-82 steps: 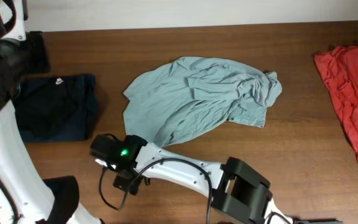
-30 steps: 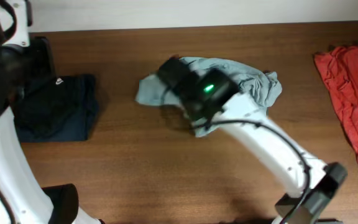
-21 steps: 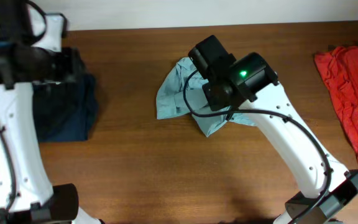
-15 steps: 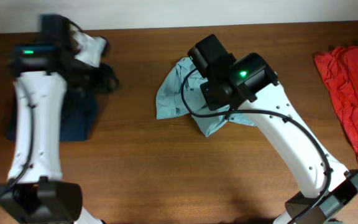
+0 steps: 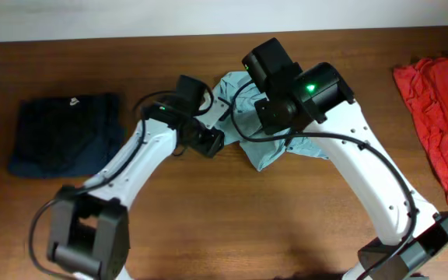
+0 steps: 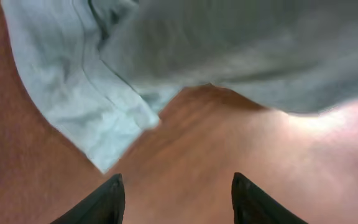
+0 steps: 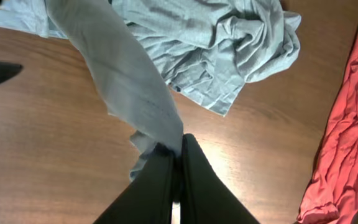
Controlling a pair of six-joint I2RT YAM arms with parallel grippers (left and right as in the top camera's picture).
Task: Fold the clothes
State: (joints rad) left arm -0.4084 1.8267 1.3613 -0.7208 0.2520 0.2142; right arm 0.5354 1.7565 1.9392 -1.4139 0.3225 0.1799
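The pale grey-blue T-shirt (image 5: pixel 271 152) lies bunched at the table's middle, mostly under my right arm. My right gripper (image 7: pixel 176 144) is shut on a fold of it, and a strip of T-shirt (image 7: pixel 114 68) hangs up from the heap to the fingers. My left gripper (image 5: pixel 211 144) hovers at the shirt's left edge. It (image 6: pixel 179 186) is open over bare wood, with a shirt corner (image 6: pixel 101 121) just beyond its fingertips and nothing between them. The dark navy garment (image 5: pixel 64 140) lies at the far left and the red garment (image 5: pixel 434 109) at the right edge.
The brown wooden table (image 5: pixel 208 225) runs wide across the front. Both arms reach in above its middle, close to each other. A pale wall (image 5: pixel 208 15) borders the back edge. The red garment (image 7: pixel 347 137) also shows at the right of the right wrist view.
My left arm has swung from the far left, over the navy garment, across to the T-shirt's left edge. The right gripper has moved across, shut on a fold and lifted it.
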